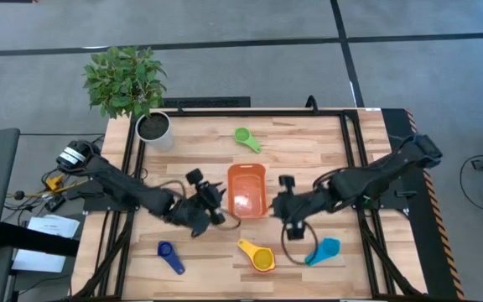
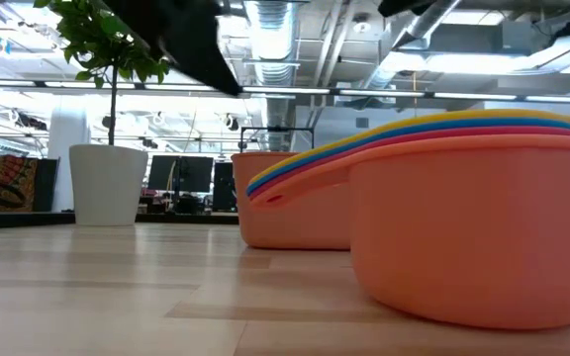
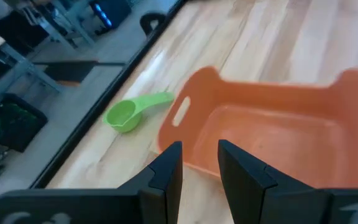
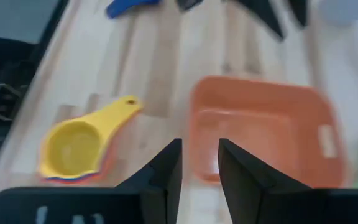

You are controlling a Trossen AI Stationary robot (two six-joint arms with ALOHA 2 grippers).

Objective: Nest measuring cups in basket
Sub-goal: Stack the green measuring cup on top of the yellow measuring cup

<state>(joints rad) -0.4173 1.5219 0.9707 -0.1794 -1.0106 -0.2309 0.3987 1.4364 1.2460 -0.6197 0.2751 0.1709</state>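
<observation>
We see the empty basket mid-desk btwn both grippers, left & right, fingers slightly apart holding nothing, w/ cups scattered: green, blue, yellow stack, light blue.

Even, bright overhead light falls on the table in the high view, with soft short shadows under both arms and no hard glare, and the table fairly sharp but the moving arms blurred. In the low view, ceiling strip lights flare at 1 o'clock, the stacked cups at 4 o'clock loom large and soft, and the far room is sharper. The right wrist view is smeared by motion blur, worst on the basket at 3 o'clock; the left wrist view is mildly soft, its dark fingers at 6 o'clock.
</observation>
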